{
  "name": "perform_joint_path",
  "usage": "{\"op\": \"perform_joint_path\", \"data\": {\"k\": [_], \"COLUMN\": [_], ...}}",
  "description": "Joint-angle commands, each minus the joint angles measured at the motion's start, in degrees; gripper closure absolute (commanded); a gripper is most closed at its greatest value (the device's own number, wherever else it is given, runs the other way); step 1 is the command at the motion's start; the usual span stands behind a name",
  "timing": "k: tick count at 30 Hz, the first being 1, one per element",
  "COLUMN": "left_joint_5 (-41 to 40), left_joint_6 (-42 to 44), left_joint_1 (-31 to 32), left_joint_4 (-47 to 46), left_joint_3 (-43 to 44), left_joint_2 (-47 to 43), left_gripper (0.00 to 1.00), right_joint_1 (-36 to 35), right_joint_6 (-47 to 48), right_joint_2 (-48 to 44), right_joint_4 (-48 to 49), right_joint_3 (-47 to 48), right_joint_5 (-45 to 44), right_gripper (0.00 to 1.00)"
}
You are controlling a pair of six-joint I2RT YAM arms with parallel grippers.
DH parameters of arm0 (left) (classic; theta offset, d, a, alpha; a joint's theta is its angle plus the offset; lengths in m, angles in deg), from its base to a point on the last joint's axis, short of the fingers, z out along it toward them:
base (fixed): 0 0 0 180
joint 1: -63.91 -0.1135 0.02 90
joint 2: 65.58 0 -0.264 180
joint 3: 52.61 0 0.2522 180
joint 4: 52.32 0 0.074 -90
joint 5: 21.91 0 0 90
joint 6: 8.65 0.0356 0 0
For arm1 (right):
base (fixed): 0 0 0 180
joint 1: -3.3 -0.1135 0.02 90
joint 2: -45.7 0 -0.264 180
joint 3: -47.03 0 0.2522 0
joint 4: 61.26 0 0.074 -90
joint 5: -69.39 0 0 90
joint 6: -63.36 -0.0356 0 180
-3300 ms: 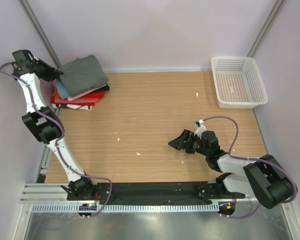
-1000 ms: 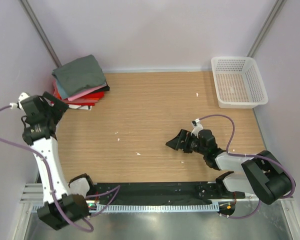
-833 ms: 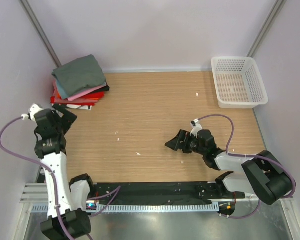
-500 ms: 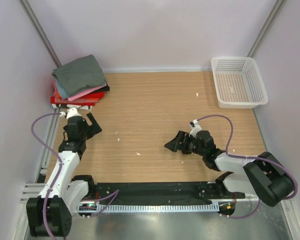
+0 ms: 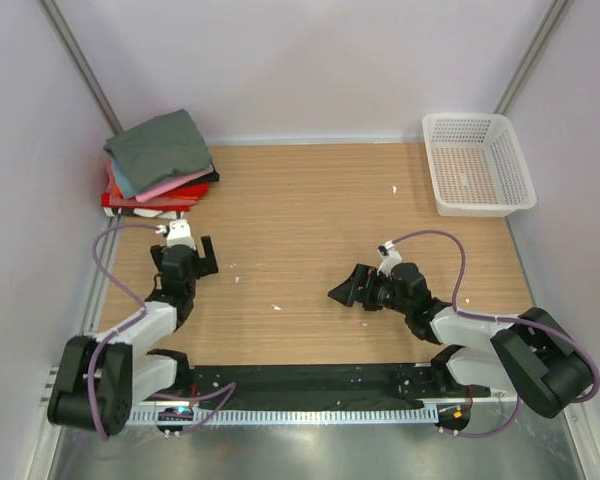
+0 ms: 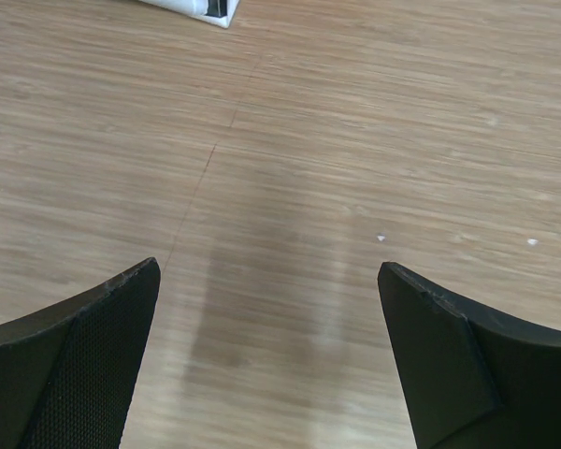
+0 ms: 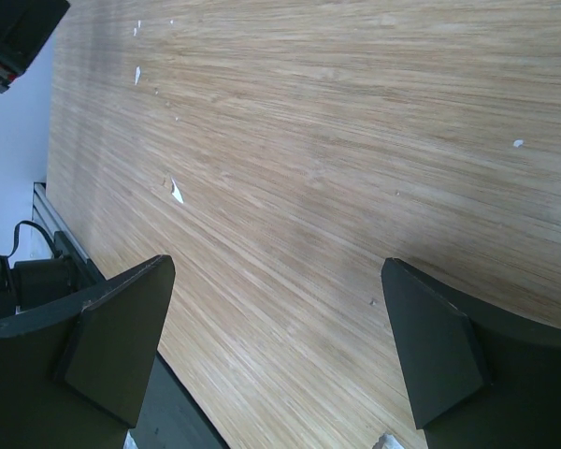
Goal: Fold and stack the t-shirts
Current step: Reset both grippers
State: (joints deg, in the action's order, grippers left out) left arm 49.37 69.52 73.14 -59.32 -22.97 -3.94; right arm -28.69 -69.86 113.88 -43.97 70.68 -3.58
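Observation:
The folded t-shirts (image 5: 160, 148) lie stacked in the table's far left corner, a dark grey-green one on top of teal, pink, black and red ones. My left gripper (image 5: 190, 260) hovers low over bare wood in front of the stack, apart from it, open and empty. In the left wrist view its fingers (image 6: 75, 346) stand wide over the tabletop (image 6: 290, 187). My right gripper (image 5: 348, 290) rests low near the table's middle, pointing left, also open and empty. The right wrist view shows bare wood between the right gripper (image 7: 279, 265) jaws.
A white lattice basket (image 5: 485, 208) stands at the far right corner. Small white specks (image 7: 176, 190) dot the wood. A white-and-black corner (image 6: 194, 7) pokes in at the top of the left wrist view. The black base rail (image 5: 300, 385) runs along the near edge.
My left arm has swung away from the stack and folded down toward the near left, its gripper now low over the table. The right gripper has crept slightly left.

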Motion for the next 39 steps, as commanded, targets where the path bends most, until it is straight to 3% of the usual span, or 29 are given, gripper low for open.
{"op": "perform_joint_path", "data": {"k": [1, 5, 7, 10, 13, 15, 39], "left_joint_5": [-3.08, -1.32, 4.44, 11.57, 11.6, 12.04, 12.04], "left_joint_6": [3.92, 7.44, 8.76, 6.41, 6.21, 6.39, 6.39], "left_joint_1": [-0.09, -0.53, -2.63, -6.93, -7.65, -7.65, -7.65], "left_joint_4": [-14.12, -16.5, -20.63, -34.06, -39.88, -36.2, -37.34], "left_joint_3": [1.69, 7.32, 7.85, 2.96, 1.26, 2.14, 1.7], "left_joint_2": [7.91, 16.11, 17.97, 22.64, 24.4, 23.7, 23.69], "left_gripper": [0.0, 0.0, 0.0, 0.0, 0.01, 0.0, 0.0], "right_joint_1": [-0.62, -0.97, -1.24, -1.5, -1.76, -1.85, -4.49], "right_joint_6": [1.56, 1.74, 1.74, 1.65, 1.74, 1.74, 1.56], "right_joint_2": [0.46, 0.46, 0.72, 0.99, 0.72, 0.99, -0.42], "right_joint_4": [-1.78, -2.04, -2.13, -2.22, -2.22, -1.96, -6.26], "right_joint_3": [-0.14, -0.22, 0.04, 0.04, 0.04, 0.13, 1.62], "right_joint_5": [-1.48, -2.01, -2.27, -2.62, -2.97, -3.15, -8.69], "right_gripper": [0.0, 0.0, 0.0, 0.0, 0.0, 0.0, 0.0]}}
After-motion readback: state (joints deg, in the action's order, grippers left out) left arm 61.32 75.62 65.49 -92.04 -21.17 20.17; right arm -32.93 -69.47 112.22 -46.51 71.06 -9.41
